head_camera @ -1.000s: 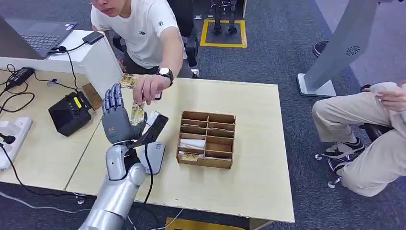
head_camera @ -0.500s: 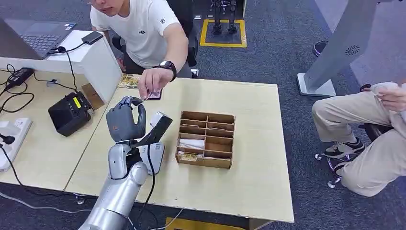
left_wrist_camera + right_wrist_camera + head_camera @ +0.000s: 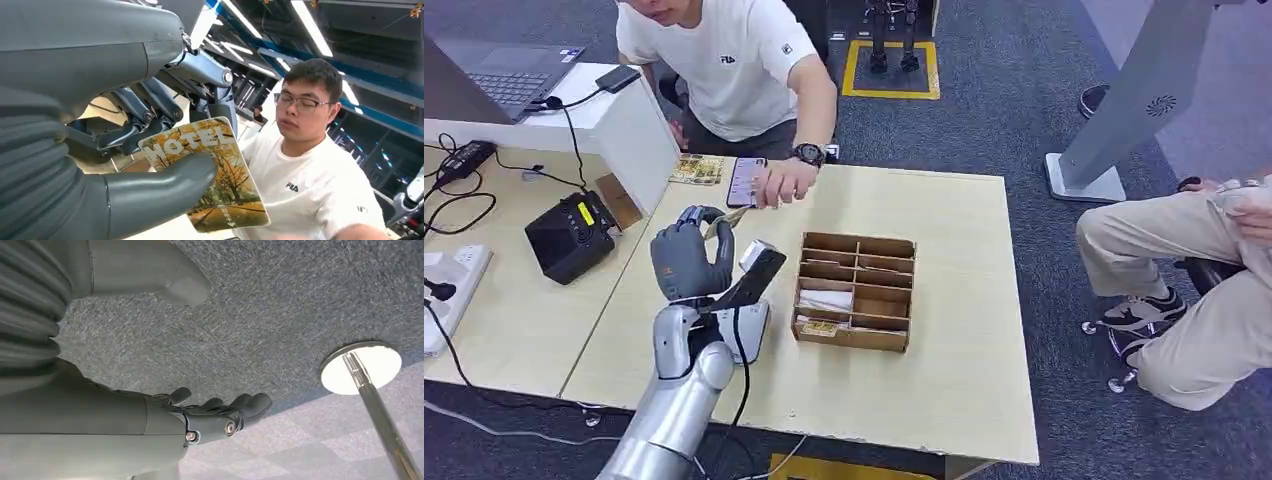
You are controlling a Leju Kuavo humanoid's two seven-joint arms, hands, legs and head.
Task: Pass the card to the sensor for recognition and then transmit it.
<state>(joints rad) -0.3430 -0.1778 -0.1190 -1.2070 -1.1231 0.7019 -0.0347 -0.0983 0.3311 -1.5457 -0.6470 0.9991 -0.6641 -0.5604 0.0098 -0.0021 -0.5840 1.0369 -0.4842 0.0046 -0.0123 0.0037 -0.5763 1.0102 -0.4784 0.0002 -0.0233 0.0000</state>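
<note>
Left hand (image 3: pixel 687 262) is holding the card (image 3: pixel 210 175) above the light wooden table (image 3: pixel 944 340), thumb pressing on one face and the darker fingers (image 3: pixel 150 107) curling behind the other. Card is reading "HOTEL" over an autumn-tree picture; in the head view it is showing as a thin yellowish sliver (image 3: pixel 720 222) at the fingertips. Hand is sitting above and beside the sensor (image 3: pixel 752 283), a flat white-grey device on the table; card and sensor are not touching.

Right hand (image 3: pixel 220 415) is hanging over grey carpet, holding nothing, fingers loosely extended and slightly apart. A round white stand base (image 3: pixel 361 367) with a metal pole is lying on the floor beyond it.

A person in a white T-shirt (image 3: pixel 734 70) is resting a hand (image 3: pixel 782 184) on the far table edge, next to a phone (image 3: pixel 746 181). A cardboard compartment organizer (image 3: pixel 856 291) is sitting right of the sensor. A black device (image 3: pixel 572 235) is sitting on the adjoining table to the left.
</note>
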